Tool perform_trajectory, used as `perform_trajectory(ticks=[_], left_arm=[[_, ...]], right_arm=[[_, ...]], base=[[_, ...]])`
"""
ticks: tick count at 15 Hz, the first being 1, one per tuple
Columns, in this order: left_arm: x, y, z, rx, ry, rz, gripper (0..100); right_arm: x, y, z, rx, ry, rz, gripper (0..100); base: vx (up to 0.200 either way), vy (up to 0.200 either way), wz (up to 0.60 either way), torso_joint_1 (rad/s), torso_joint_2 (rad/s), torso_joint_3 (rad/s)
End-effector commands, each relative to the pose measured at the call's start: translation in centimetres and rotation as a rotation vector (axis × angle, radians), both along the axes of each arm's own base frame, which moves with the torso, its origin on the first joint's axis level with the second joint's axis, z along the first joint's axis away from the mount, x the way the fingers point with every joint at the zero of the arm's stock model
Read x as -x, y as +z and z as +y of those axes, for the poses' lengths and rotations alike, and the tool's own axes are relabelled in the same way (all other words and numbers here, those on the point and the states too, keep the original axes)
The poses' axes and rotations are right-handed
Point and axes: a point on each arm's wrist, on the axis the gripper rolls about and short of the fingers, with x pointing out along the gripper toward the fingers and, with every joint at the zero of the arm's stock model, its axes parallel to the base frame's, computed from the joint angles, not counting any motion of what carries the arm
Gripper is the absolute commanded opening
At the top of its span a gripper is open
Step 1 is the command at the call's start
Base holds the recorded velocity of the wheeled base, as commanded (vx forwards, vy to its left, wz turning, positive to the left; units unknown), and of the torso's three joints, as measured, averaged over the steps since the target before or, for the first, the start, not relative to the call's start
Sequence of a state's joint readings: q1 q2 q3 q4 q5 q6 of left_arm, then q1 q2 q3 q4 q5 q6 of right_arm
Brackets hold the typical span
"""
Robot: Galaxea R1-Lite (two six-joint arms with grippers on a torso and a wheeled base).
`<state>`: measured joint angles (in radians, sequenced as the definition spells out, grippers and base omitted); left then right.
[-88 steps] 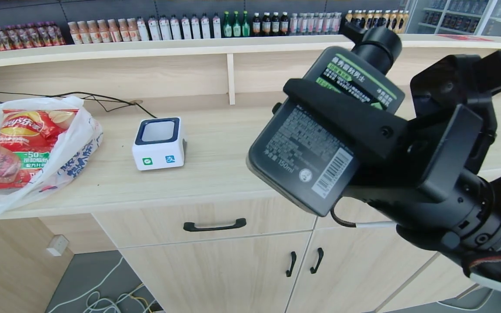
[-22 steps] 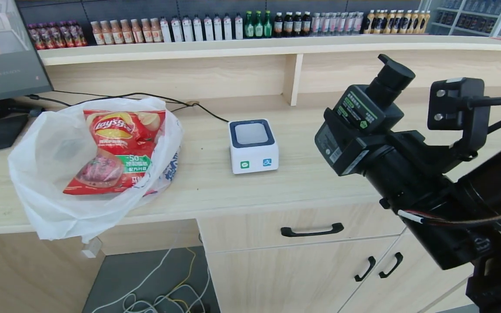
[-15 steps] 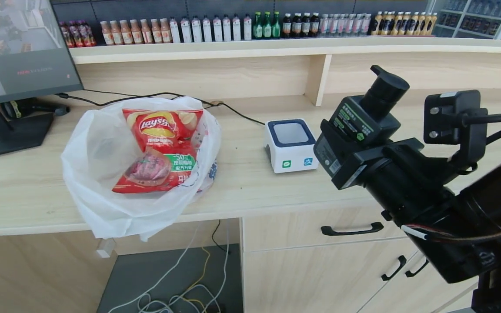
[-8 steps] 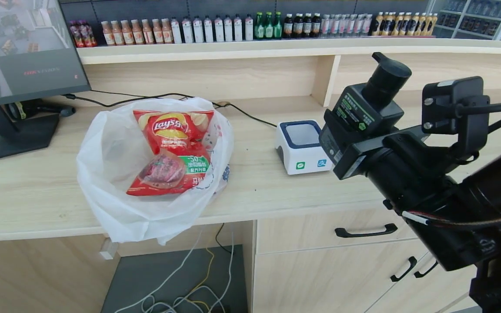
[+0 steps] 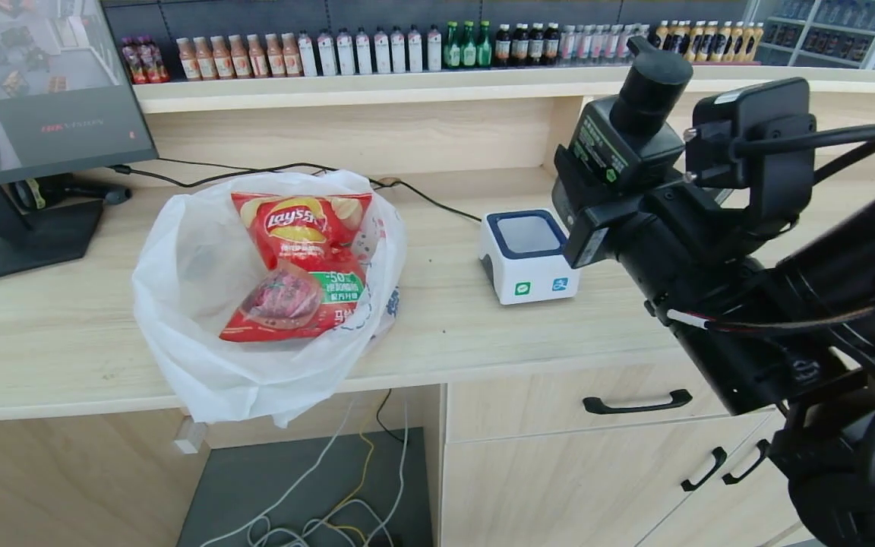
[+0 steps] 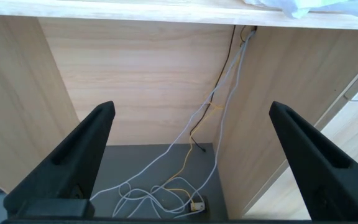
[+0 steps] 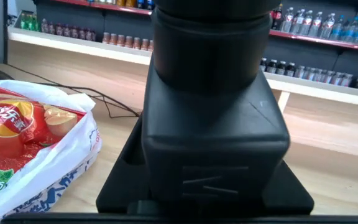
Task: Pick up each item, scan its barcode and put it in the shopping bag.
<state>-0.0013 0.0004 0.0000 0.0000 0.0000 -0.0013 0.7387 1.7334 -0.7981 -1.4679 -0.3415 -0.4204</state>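
Right jaws clamped across a black bottle [image 5: 620,148], cap up and tilted back. It is held in the air just right of the scanner [image 5: 529,254], probably so its labelled lower end can be swung to the scanner window. Right arm raised, forearm angled up over the surface [image 5: 65,334]. Shopping bag [image 5: 187,304] lies left with chips [image 5: 297,266] inside. Left jaws wide apart, empty, low beneath the surface edge.
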Motion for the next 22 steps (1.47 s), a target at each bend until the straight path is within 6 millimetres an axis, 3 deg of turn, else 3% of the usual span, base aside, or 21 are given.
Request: perform_trajectory(ticks=[1,5,11,15,18,22], left_arm=[[0.0,0.0,0.0,0.000,0.001,0.000,100],[0.0,0.0,0.0,0.000,0.000,0.000,100],[0.0,0.0,0.0,0.000,0.001,0.000,100],[0.0,0.0,0.0,0.000,0.000,0.000,100],[0.0,0.0,0.0,0.000,0.001,0.000,100],[0.0,0.0,0.0,0.000,0.000,0.000,100]], right_arm=[[-1.2,-0.5,0.9,0.016,-0.009,0.005,0],[-2.4,0.2,2.0,0.055,-0.028,-0.017,0],[-5.1,-0.3,-0.3,0.273,0.012,-0.081,0],[-9.1,0.4,-2.3,0.311,0.032,-0.170,0],[-11.5,0.8,-1.7,0.332,0.097,-0.253,0],[-12.3,0.0,-2.4,0.444,0.161,-0.307,0]], base=[[0.000,0.000,0.00,0.000,0.00,0.000],[0.000,0.000,0.00,0.000,0.00,0.000],[0.000,0.000,0.00,0.000,0.00,0.000],[0.000,0.000,0.00,0.000,0.00,0.000],[0.000,0.000,0.00,0.000,0.00,0.000],[0.000,0.000,0.00,0.000,0.00,0.000]])
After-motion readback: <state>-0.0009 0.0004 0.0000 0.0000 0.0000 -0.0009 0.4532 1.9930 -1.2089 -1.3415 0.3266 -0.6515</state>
